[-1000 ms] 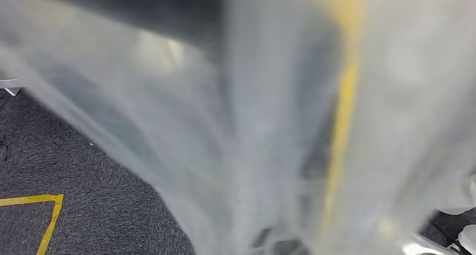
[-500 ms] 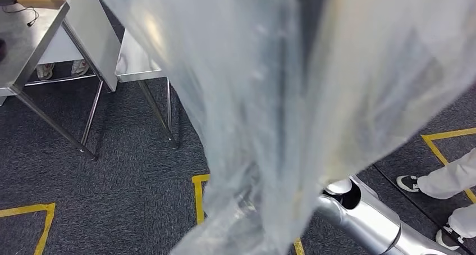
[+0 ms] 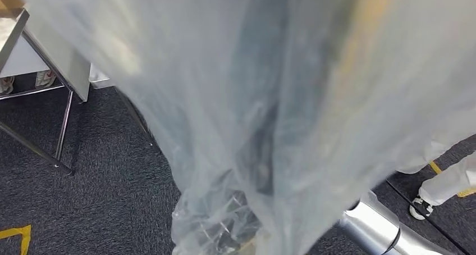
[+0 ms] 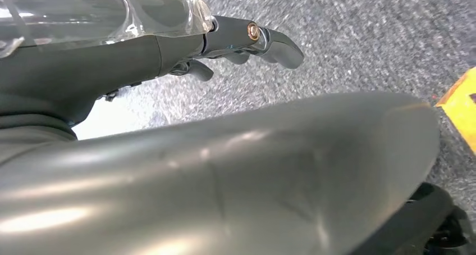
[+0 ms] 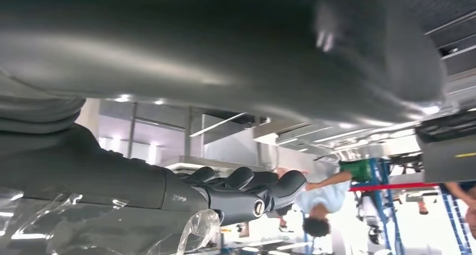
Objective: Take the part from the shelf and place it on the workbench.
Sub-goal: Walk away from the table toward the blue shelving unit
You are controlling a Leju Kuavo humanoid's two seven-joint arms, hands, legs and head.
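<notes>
Since before, the whole view has slid sideways. The plastic bag hangs close to the head camera, held by neither the right hand nor left hand.

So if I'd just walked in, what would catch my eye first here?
Most of all the big clear plastic bag, hanging close to the head camera and blurring nearly the whole scene. Beside it, at the far left, stands a steel workbench on dark carpet. At lower right, the robot's silver arm comes in, with a person's white-clad leg and shoe just beyond.
</notes>
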